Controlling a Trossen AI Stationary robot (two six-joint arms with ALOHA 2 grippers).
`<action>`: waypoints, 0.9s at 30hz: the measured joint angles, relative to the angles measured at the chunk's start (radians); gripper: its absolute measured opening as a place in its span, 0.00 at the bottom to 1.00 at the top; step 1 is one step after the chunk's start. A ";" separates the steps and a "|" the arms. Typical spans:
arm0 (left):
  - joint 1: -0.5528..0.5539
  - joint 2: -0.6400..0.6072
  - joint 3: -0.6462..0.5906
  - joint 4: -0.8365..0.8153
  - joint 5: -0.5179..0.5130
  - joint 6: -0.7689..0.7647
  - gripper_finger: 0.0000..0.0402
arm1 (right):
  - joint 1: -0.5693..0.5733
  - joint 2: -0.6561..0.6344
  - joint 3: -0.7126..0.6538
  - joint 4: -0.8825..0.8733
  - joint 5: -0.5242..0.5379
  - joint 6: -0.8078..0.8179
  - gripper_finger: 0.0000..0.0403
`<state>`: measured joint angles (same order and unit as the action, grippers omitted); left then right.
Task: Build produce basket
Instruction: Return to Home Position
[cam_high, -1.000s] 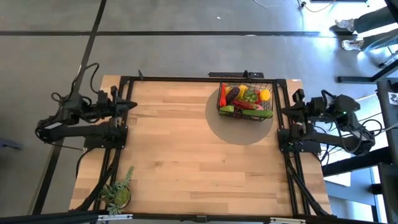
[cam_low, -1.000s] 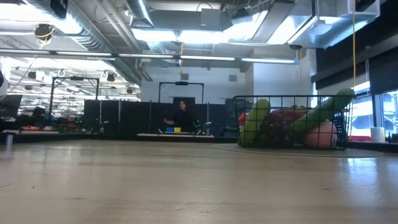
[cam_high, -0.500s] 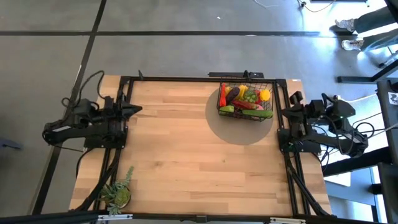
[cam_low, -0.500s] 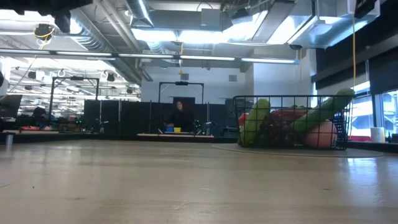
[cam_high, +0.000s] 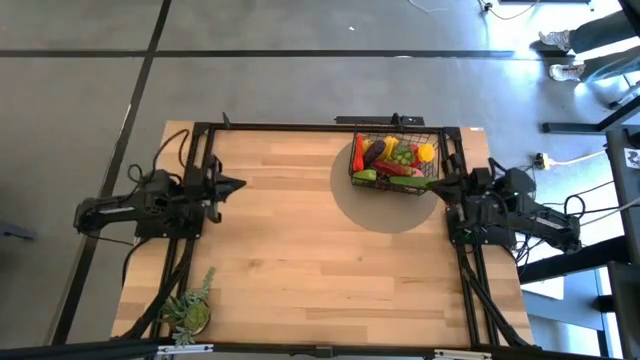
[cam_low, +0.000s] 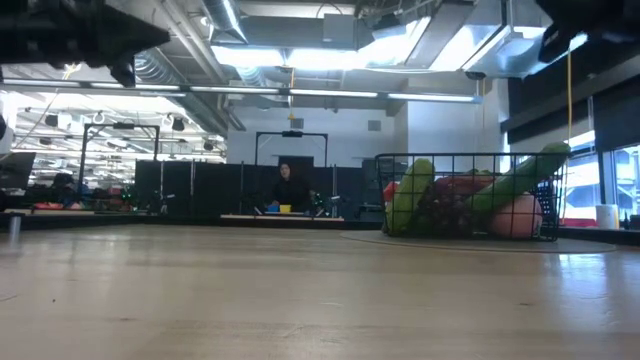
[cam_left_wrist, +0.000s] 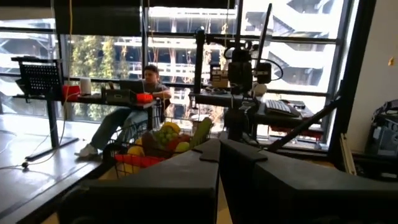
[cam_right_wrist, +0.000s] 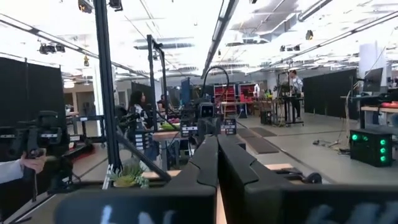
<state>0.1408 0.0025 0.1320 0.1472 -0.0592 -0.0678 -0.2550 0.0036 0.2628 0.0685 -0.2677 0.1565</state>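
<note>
1. Dark left gripper (cam_high: 236, 184), its fingers pressed together and empty, hangs over the counter's (cam_high: 300, 250) left side.
2. Right gripper (cam_high: 443, 186), likewise closed on nothing, sits at the right edge, just beside the basket (cam_high: 353, 165).
3. Produce (cam_high: 395, 158) fills the basket, on the counter's right side.
4. The step looks like unfolding; next, both arms reach further in over the table, the right one close to the basket.

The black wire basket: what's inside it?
The basket holds piled toy produce. On top are a red pepper, purple eggplant, green grapes, lemon and cucumber. The low view adds dark grapes and a pink peach. Anything underneath is covered.
</note>
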 joint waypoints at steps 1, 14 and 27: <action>0.000 0.000 -0.020 0.015 -0.001 -0.001 0.00 | 0.000 0.000 -0.018 0.013 -0.010 0.000 0.00; 0.001 0.000 -0.124 0.104 0.049 -0.001 0.00 | 0.000 0.001 -0.184 0.129 -0.049 -0.055 0.00; 0.001 0.001 -0.124 0.079 0.069 -0.001 0.00 | 0.000 0.002 -0.256 0.091 -0.127 -0.095 0.00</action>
<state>0.1417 0.0032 0.0078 0.2261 0.0102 -0.0685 -0.2546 0.0059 0.0067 0.1595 -0.3943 0.0610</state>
